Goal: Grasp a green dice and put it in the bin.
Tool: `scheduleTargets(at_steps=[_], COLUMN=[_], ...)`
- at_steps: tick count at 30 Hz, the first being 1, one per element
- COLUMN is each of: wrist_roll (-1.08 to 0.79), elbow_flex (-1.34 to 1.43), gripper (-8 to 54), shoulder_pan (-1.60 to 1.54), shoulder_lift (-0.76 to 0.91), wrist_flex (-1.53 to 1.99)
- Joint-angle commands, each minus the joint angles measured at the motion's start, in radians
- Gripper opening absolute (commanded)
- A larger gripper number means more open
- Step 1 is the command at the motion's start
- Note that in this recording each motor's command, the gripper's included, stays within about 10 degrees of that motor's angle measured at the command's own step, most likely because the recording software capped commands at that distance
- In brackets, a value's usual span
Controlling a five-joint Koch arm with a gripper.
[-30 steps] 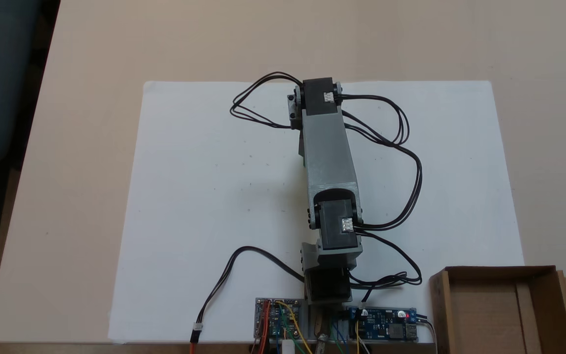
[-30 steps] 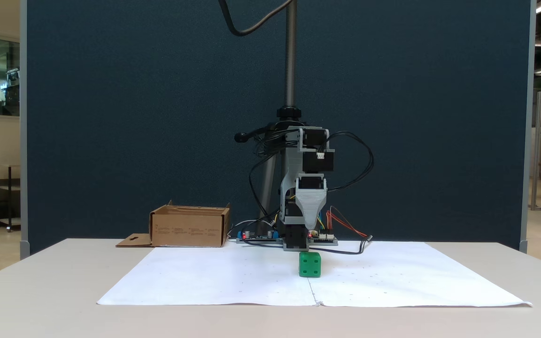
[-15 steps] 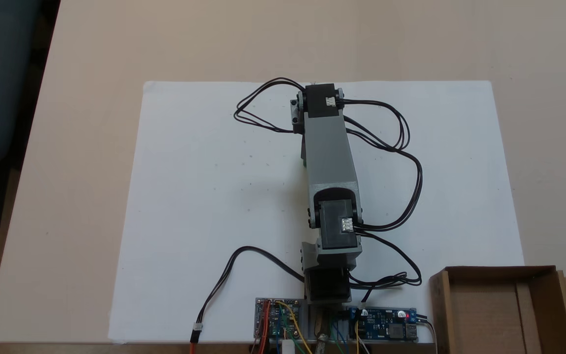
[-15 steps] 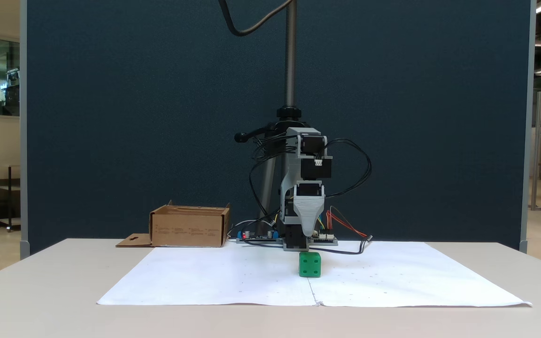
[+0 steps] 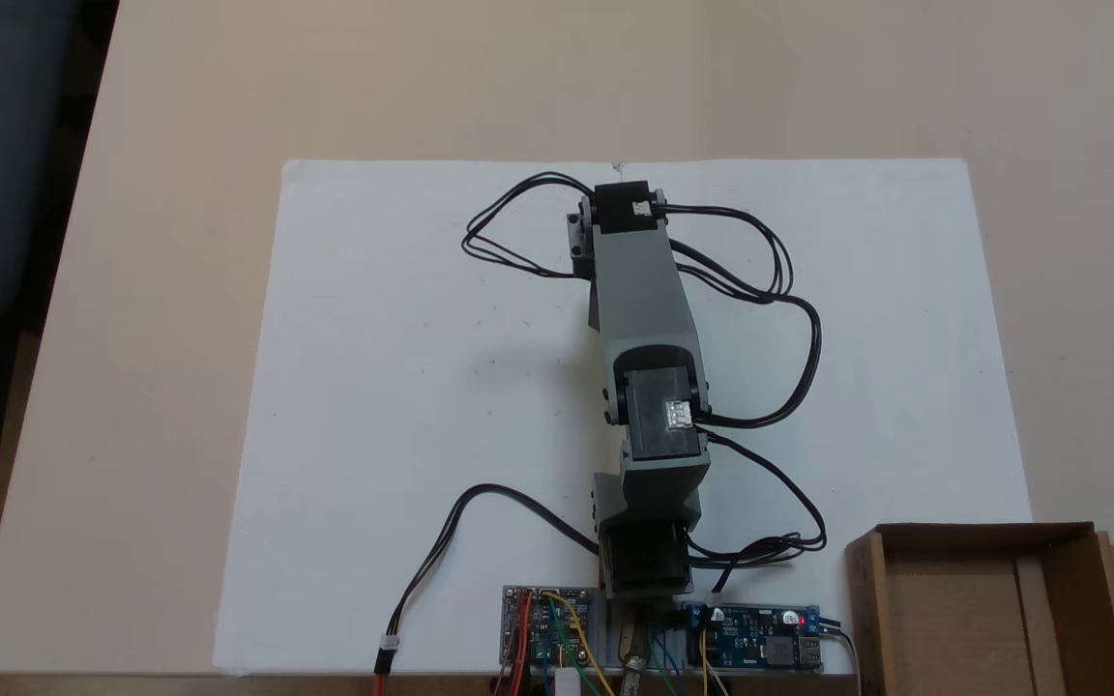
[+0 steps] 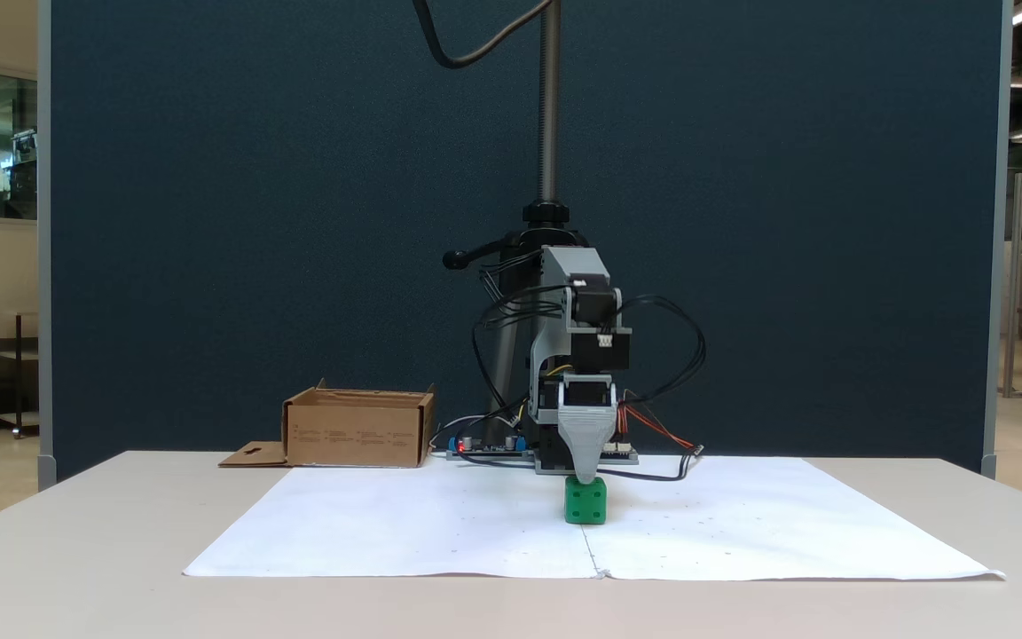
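Gripper pointing straight down, tip right at the top of the green dice; jaws one behind the other, so opening impossible to judge. Dice resting on white paper, mid-table. Bin well apart to the left near the circuit boards.

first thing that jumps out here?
The bright green dice on the white paper sheet, with the gripper tip right at its top. Next, the grey arm stretched across the sheet from above, and the cardboard bin at that view's lower right corner.
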Motion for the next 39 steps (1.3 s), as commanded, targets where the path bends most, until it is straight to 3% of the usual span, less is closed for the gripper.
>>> scheduleTargets(at_steps=[1,25,33,39], wrist_roll=[-0.049,-0.049,-0.048,-0.048], elbow_flex=[-0.005,0.014,0.021,0.026], gripper=[43.7,43.0,40.3,35.1], shoulder_pan=[-0.005,0.041,0.041,0.043], shoulder_lift=[0.015,-0.115,-0.132,-0.141], wrist_flex=[-0.029,-0.130,-0.143,-0.144])
